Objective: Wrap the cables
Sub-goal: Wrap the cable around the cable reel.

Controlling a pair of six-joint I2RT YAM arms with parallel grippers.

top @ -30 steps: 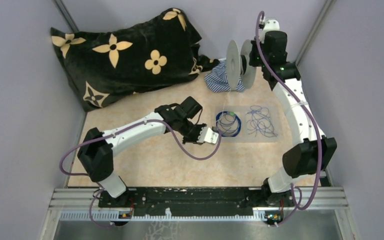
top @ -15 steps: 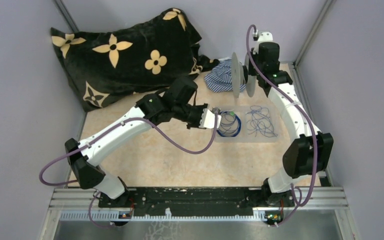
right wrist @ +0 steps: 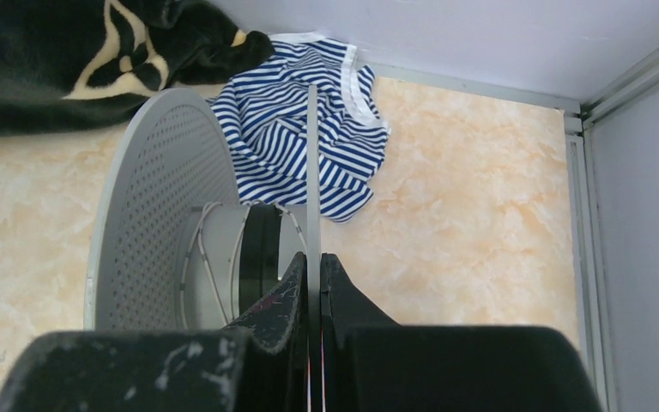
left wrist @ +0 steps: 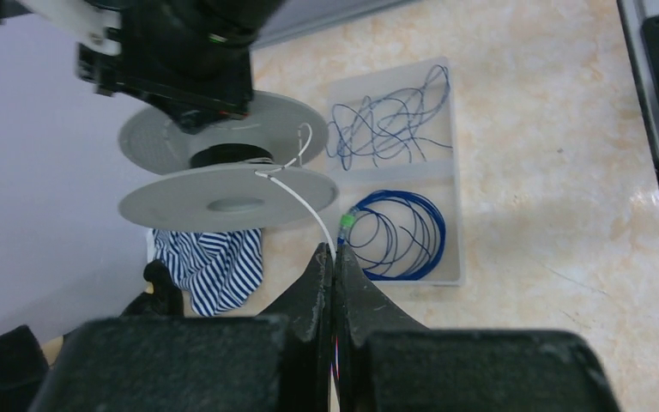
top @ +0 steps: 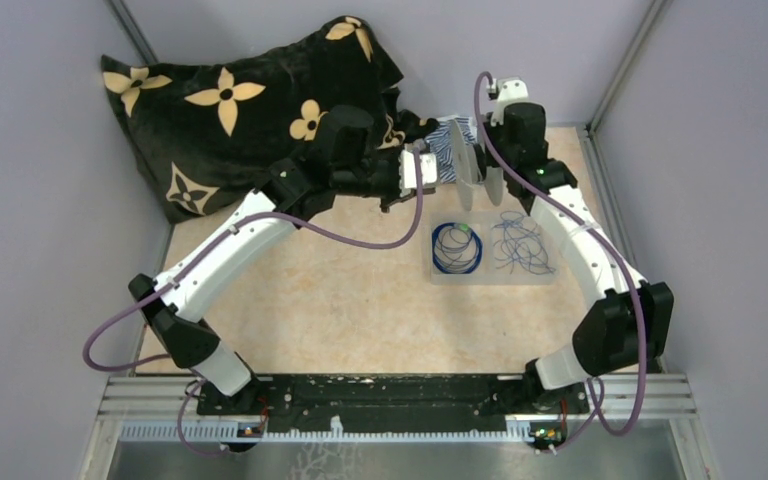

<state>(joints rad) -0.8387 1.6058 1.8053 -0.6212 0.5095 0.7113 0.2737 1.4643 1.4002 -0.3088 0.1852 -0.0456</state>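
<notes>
A white cable (left wrist: 305,206) runs from the pale spool (left wrist: 223,197) to my left gripper (left wrist: 333,256), which is shut on its end. In the top view this left gripper (top: 420,160) hangs just left of the spool (top: 458,165). My right gripper (right wrist: 312,259) is shut on the thin edge of one spool flange (right wrist: 311,154); white wire turns (right wrist: 199,257) lie round the hub. In the top view the right gripper (top: 490,165) is at the spool's right side. A dark blue ring coil (top: 457,247) with a green bit (left wrist: 347,221) and a scribbly blue tangle (top: 520,243) lie in a tray.
The clear tray (top: 488,277) lies on the table's right half. A blue-and-white striped cloth (right wrist: 296,129) is bunched behind the spool. A black flowered cushion (top: 230,110) fills the back left. Walls and a metal frame post (right wrist: 588,215) stand close on the right.
My left gripper has moved from beside the ring coil back to the spool. The right arm has carried the spool a little left and down.
</notes>
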